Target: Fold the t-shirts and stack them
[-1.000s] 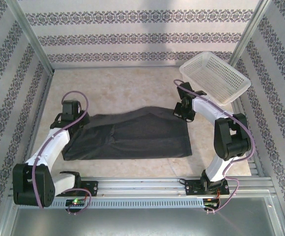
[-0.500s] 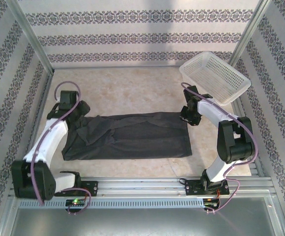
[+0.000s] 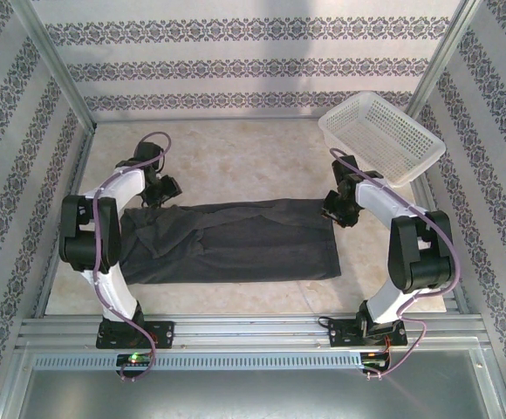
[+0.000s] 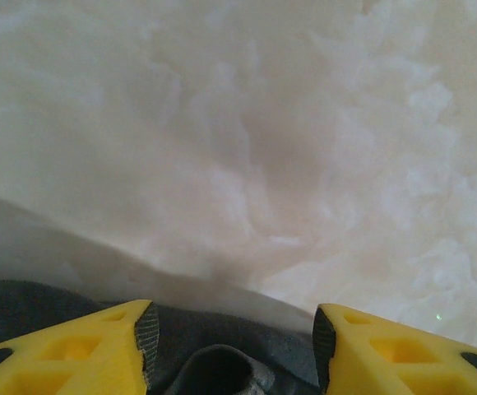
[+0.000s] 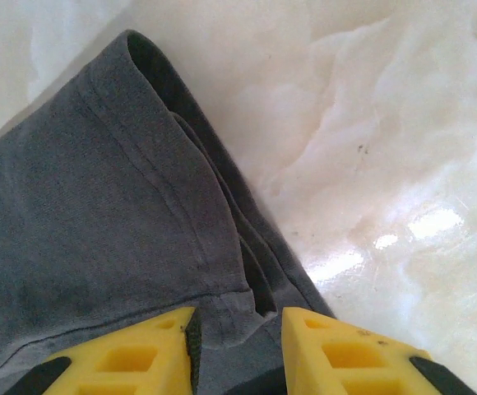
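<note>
Left tool point(image 4: 232, 329) lowered to edge of t-shirt point(image 3: 235, 244), sleeves hidden.

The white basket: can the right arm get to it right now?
Probably yes. The basket sits just beyond the right gripper, with bare table between them and nothing blocking.

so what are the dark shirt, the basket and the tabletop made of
The t-shirt looks like soft matte knit cloth, likely cotton: it wrinkles and shows a stitched hem. The basket looks like white rigid plastic: moulded open mesh walls. The table looks like polished pale marble or a marble-print sheet: cloudy veins, glossy glints.
</note>
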